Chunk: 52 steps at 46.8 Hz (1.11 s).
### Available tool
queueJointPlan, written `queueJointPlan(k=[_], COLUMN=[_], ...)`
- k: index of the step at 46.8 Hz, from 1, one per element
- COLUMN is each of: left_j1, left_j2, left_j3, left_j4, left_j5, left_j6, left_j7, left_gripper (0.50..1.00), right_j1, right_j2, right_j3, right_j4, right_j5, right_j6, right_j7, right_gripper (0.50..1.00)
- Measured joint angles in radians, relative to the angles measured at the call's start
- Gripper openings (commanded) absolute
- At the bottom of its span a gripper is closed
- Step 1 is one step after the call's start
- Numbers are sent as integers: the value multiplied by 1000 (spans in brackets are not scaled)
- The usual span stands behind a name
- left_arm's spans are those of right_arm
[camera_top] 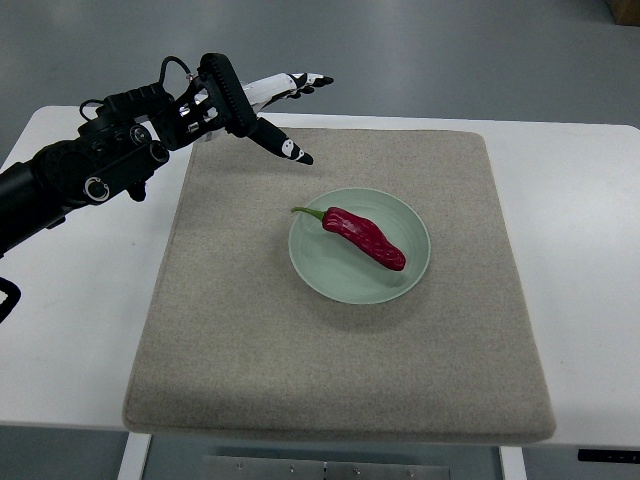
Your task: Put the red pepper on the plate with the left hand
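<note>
A red pepper (364, 238) with a green stem lies on a pale green plate (312, 266) in the middle of a beige mat. My left hand (275, 112) hangs above the mat's far left corner, up and to the left of the plate, well apart from it. Its fingers (285, 148) are spread and hold nothing. The black left arm comes in from the left edge. The right arm is out of view.
The beige mat (230, 330) covers most of a white table (70, 320). The table's front edge runs along the bottom of the picture. Grey floor shows beyond the far edge.
</note>
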Motion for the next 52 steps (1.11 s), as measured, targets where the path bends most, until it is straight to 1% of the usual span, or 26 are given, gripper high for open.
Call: queueJointPlan(k=[6,10,15,26,35,40,45,49,52], left_j1=[-2,0,1,-13,-18,-15,-8,-6,-3], left_j2=[0,0,-5,-15,-17,-17,-17,-25,-56], left_j3=[-1,-1,3,2,-1,-1,-1,-3,-10], left_j4=[23,28,65,148,215,244,266,288,325], left_j5=[-100,-214,-406,-758,-1017,-1140,-1222,-1272,-1306], left_j6=[41,75,117,131,131,123,98,43,-7], left_j7=[2,7,13,25,68,105,110,110,111], left_gripper=[994,994,994,994,994,994,994,994,994], right_j1=[0,1,0,0,0,1,1,0,1], right_j2=[0,0,0,0,0,0,0,0,0], right_j3=[0,0,0,0,0,0,0,0,0], right_j4=[0,0,0,0,0,0,0,0,0], right_j5=[0,0,0,0,0,0,0,0,0], right_j6=[0,0,0,0,0,0,0,0,0], right_j7=[0,0,0,0,0,0,0,0,0], right_gripper=[928,928,928,928,928,928,928,928,928])
